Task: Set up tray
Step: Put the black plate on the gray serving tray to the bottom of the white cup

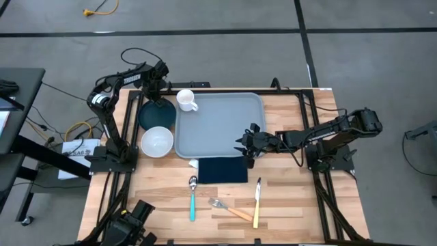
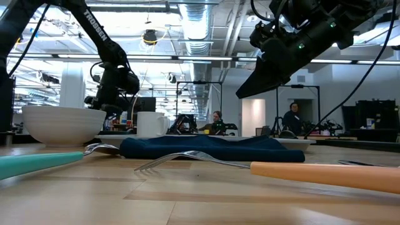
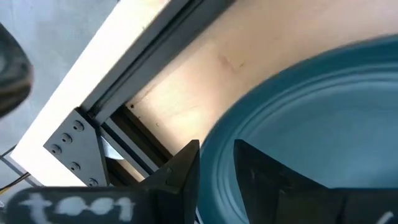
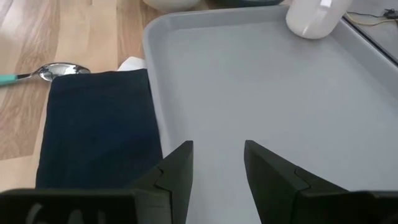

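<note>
A wooden counter [image 1: 287, 198] stands on a grey floor, with a workshop room behind it where two people sit far off. The tray [image 1: 218, 126] lies flat toward the far middle of the counter, a white mug [image 1: 186, 100] at its far left corner. Left of it sit a dark teal plate [image 1: 156, 113] and a white bowl [image 1: 157, 142]. A navy napkin [image 1: 222, 169] lies against the tray's near edge, with a spoon [image 1: 192, 198], fork [image 1: 229, 208] and knife [image 1: 257, 202] nearer still. The left gripper [image 3: 216, 163] sits at the plate's rim, its jaws partly apart astride the edge. The right gripper [image 4: 217, 163] hovers over the tray's near right part, jaws open and holding nothing.
</note>
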Robot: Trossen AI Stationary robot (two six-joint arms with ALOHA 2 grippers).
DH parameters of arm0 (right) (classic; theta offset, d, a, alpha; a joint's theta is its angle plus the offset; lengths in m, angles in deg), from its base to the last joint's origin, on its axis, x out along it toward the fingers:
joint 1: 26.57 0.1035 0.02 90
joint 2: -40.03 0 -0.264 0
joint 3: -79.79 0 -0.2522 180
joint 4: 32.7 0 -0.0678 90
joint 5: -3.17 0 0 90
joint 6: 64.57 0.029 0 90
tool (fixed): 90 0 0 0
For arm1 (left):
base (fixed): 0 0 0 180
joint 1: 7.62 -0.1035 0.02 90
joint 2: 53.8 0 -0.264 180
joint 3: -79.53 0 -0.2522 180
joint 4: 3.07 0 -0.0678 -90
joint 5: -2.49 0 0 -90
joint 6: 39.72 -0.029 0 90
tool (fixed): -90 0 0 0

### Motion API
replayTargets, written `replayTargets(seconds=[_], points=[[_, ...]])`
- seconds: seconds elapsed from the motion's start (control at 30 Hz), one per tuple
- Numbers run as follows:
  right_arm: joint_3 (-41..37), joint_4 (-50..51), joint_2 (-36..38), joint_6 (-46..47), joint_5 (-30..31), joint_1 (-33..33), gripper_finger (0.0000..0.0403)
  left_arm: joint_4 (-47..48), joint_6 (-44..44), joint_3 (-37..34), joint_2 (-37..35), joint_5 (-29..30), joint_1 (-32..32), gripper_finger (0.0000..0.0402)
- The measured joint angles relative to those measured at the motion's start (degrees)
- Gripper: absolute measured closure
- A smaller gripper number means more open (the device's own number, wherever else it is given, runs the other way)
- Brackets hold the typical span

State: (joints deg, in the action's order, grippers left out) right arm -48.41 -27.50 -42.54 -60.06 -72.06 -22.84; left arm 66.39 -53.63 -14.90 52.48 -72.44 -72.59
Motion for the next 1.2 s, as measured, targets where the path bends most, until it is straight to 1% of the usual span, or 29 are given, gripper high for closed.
replayTargets(seconds=[0.17, 0.4, 0.77, 0.87, 1.13, 1.2], points=[[0.0, 0.0, 0.0, 0.0, -0.6, 0.0, 0.0269, -1.2, 0.8, 0.0, 0.5, 0.8, 0.0, 0.0313], [0.0, 0.0, 0.0, 0.0, -1.4, 0.0, 0.0269, -1.4, 2.1, 0.0, 3.9, 3.0, 0.0, 0.0313], [0.0, 0.1, -0.3, 0.0, -1.4, 0.0, 0.0269, -1.6, 2.3, 0.0, 4.0, 3.3, 0.0, 0.0315], [0.0, 0.1, -0.3, 0.0, -1.4, 0.0, 0.0269, -1.4, 2.3, 0.0, 4.0, 3.5, 0.0, 0.0326], [0.0, 0.0, -0.3, 0.0, -1.4, 0.0, 0.0269, -0.9, 2.0, 0.1, 4.0, 3.9, 0.0, 0.0389], [0.0, 0.0, -0.3, 0.0, -1.4, 0.0, 0.0269, -0.8, 1.9, 0.1, 3.9, 3.9, 0.0, 0.0395]])
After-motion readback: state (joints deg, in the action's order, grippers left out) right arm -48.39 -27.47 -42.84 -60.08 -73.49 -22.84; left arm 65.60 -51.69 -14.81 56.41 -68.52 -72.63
